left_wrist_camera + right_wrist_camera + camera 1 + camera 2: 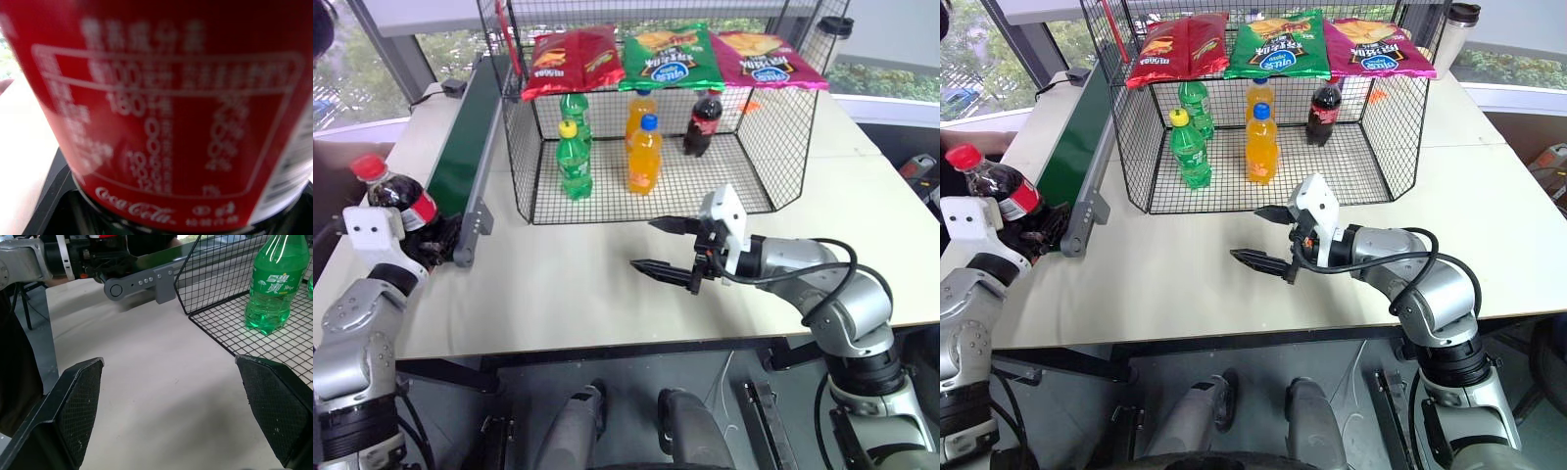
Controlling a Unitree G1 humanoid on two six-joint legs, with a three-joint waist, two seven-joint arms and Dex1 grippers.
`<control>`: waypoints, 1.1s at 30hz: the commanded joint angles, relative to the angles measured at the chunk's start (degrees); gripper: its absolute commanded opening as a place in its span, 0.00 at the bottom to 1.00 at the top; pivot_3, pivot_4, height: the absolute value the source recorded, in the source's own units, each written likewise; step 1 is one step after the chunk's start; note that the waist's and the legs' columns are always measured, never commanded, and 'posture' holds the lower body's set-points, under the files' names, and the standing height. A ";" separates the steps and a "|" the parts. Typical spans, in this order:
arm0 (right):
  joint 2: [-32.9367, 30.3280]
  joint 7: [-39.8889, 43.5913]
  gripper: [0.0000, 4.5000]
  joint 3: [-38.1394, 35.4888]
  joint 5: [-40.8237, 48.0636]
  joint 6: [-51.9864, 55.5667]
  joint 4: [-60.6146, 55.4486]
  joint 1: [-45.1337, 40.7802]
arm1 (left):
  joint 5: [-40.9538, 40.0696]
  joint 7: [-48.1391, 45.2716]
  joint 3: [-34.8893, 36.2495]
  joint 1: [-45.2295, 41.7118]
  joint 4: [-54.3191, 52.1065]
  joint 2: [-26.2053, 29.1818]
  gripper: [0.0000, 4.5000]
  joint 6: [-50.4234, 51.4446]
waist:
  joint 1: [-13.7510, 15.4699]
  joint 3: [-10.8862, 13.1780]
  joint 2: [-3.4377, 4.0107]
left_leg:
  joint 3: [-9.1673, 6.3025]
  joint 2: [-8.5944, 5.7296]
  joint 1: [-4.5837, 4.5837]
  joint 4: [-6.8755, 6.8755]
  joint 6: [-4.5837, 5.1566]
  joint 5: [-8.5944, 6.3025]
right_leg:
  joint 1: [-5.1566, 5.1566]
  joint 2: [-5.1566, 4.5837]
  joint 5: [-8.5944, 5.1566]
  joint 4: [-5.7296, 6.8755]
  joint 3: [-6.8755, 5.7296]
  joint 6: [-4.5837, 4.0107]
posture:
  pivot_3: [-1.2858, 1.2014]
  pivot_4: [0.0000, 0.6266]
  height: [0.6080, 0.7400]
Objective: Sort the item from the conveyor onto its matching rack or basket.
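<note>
— Red cap and label at far left: is that the cola bottle (393,199)?

— Yes, tilted, clamped in the left gripper (429,240) at the near end of the conveyor (468,157), at the table (607,294) edge.

— Its label?

— Coca-Cola script under a nutrition panel.

— Centre?

— Bare tabletop before the wire basket (651,196), where green and orange bottles and another cola stand under three chip bags.

— Right side?

— The right gripper (666,245) hovers level, pointing left, fingers spread and empty.
</note>
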 commanded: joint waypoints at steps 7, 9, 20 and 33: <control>-0.03 -0.12 1.00 -0.67 0.99 -0.41 -0.99 -0.87 | -13.26 0.15 4.64 -10.65 -4.08 5.36 0.66 7.74 | -0.10 0.02 -0.11 | -0.05 0.00 -0.02 0.01 0.00 0.00 | -0.01 0.03 0.01 0.01 -0.07 0.01 | 0.52 0.24 0.98; 0.20 -0.23 1.00 -0.84 1.26 -0.29 -0.95 -1.21 | -13.03 -1.76 2.04 -11.31 -4.38 6.18 0.66 7.84 | -0.19 0.02 -0.10 | 0.01 -0.03 -0.01 0.01 0.00 0.00 | 0.00 0.01 0.01 0.00 -0.05 0.01 | 0.52 0.24 0.98; 2.94 -5.00 1.00 -5.84 6.95 4.58 -0.15 -7.25 | -1.15 -15.61 -32.10 -13.88 -7.08 -2.17 0.66 0.93 | 0.63 0.02 -0.11 | 0.07 -0.03 -0.03 0.03 0.02 0.00 | -0.02 0.02 0.04 -0.01 0.00 -0.04 | 0.52 0.24 0.98; 2.49 -7.77 1.00 -6.06 9.99 6.31 -1.56 -8.84 | 9.80 -26.06 -43.31 -17.17 0.91 -5.99 0.66 -10.88 | 0.93 0.03 -0.08 | 0.08 0.00 -0.03 0.00 0.04 0.01 | -0.03 0.01 0.04 -0.02 0.00 -0.05 | 0.52 0.24 0.98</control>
